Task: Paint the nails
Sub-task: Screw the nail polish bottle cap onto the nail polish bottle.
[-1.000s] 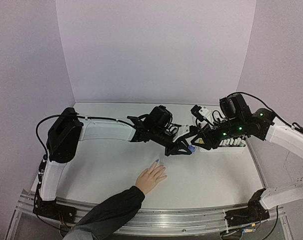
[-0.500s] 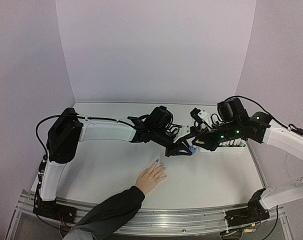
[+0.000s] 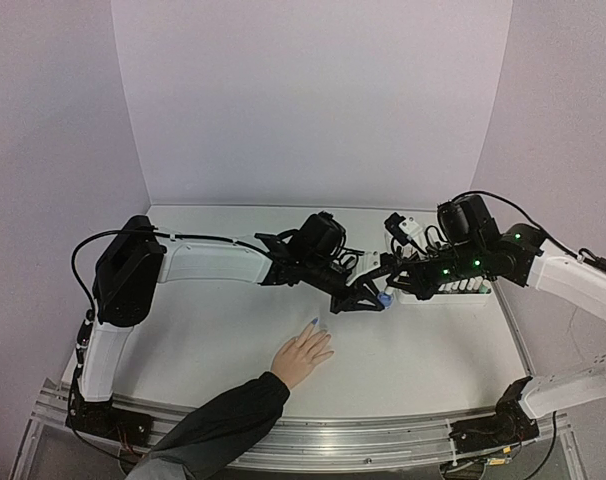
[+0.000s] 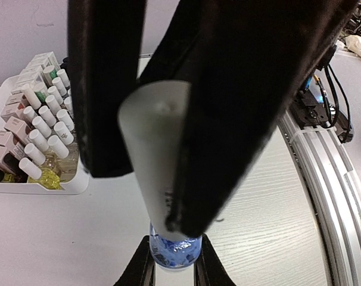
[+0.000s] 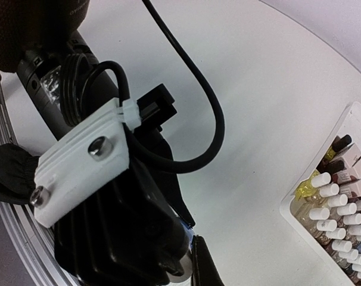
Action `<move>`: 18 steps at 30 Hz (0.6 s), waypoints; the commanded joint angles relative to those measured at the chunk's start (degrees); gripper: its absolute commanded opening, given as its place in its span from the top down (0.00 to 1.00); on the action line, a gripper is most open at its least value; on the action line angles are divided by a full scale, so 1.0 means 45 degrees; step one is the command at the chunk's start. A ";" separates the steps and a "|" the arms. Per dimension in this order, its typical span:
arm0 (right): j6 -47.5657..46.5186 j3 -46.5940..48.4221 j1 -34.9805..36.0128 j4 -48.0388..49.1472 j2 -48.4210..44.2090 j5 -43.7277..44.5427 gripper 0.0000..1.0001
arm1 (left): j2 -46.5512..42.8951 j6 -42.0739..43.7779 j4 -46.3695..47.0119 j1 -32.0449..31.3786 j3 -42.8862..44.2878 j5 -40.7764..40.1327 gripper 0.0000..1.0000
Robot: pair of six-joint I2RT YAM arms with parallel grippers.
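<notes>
1. The right fingers [image 4: 103, 89] are pinched on a white cap [image 4: 153, 155], one on each side of it, with the cap standing on a small blue bottle [image 4: 174, 253].
2. The left fingers [image 4: 142, 271] flank that bottle low down and appear to press on its sides. This looks like a pinch on the glass while the other arm works the cap.
3. Bottle and cap are held just beside the tray [image 4: 43, 187] of polish bottles, on its left side and above the table [image 3: 213, 330].
4. The nails [image 3: 313, 322] are on a human hand [image 3: 303, 355] that lies flat on the table, well apart from the tray, to its left and nearer the robot. One fingertip shows blue. The other nails are too small to tell, and a dark sleeve [image 3: 223, 420] runs back from the wrist.
5. Handling, as a judgement:
   - The nails are tiny, hard, smooth and part of a living hand that can shift, so they are not things to grip. Only a wet brush should touch them, and lightly.
   - The hold belongs on the cap, which is light, stiff and serves as the brush handle.
   - The bottle is probably light, slippery glass, so a firm hold on its body suits it.
   - Its open neck would spill if it were tilted.
</notes>
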 commanded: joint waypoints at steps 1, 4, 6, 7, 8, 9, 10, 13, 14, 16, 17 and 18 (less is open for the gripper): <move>0.0230 -0.0006 -0.0063 0.0244 -0.0041 -0.0344 0.95 | -0.0925 -0.0028 0.0309 -0.0061 -0.0087 0.0166 1.00; 0.0427 0.0004 -0.0065 0.0243 0.0057 -0.0552 0.97 | -0.0923 -0.0279 0.0527 -0.0082 -0.0080 0.0135 1.00; 0.0420 -0.0003 -0.0074 0.0242 0.0067 -0.0606 0.98 | -0.0922 -0.0477 0.0768 -0.0071 -0.0085 0.0050 1.00; 0.0398 -0.0009 -0.0071 0.0247 0.0062 -0.0595 0.99 | -0.0902 -0.0569 0.0886 -0.0075 -0.0072 -0.0014 1.00; 0.0376 0.0000 -0.0073 0.0246 0.0066 -0.0600 1.00 | -0.0884 -0.0667 0.0981 -0.0074 -0.0052 -0.0083 1.00; 0.0338 0.0035 -0.0074 0.0234 0.0085 -0.0637 1.00 | -0.0872 -0.0735 0.1048 -0.0072 -0.0010 -0.0180 1.00; 0.0318 0.0075 -0.0075 0.0209 0.0123 -0.0671 1.00 | -0.0850 -0.0843 0.1092 -0.0071 0.0029 -0.0324 1.00; 0.0403 0.0118 -0.0062 0.0173 0.0197 -0.0642 1.00 | -0.0840 -0.1123 0.1223 -0.0090 0.0070 -0.0757 1.00; 0.0467 0.0128 -0.0071 0.0166 0.0227 -0.0506 1.00 | -0.0847 -0.1261 0.1286 -0.0091 0.0065 -0.0897 1.00; 0.0592 0.0137 -0.0078 0.0149 0.0287 -0.0242 1.00 | -0.0854 -0.1495 0.1327 -0.0091 0.0028 -0.1129 1.00; 0.0686 0.0160 -0.0076 0.0147 0.0342 -0.0086 1.00 | -0.0869 -0.1639 0.1339 -0.0091 0.0020 -0.1220 1.00; 0.0862 0.0214 -0.0080 0.0163 0.0418 0.0143 1.00 | -0.0876 -0.1792 0.1543 -0.0090 0.0018 -0.1308 1.00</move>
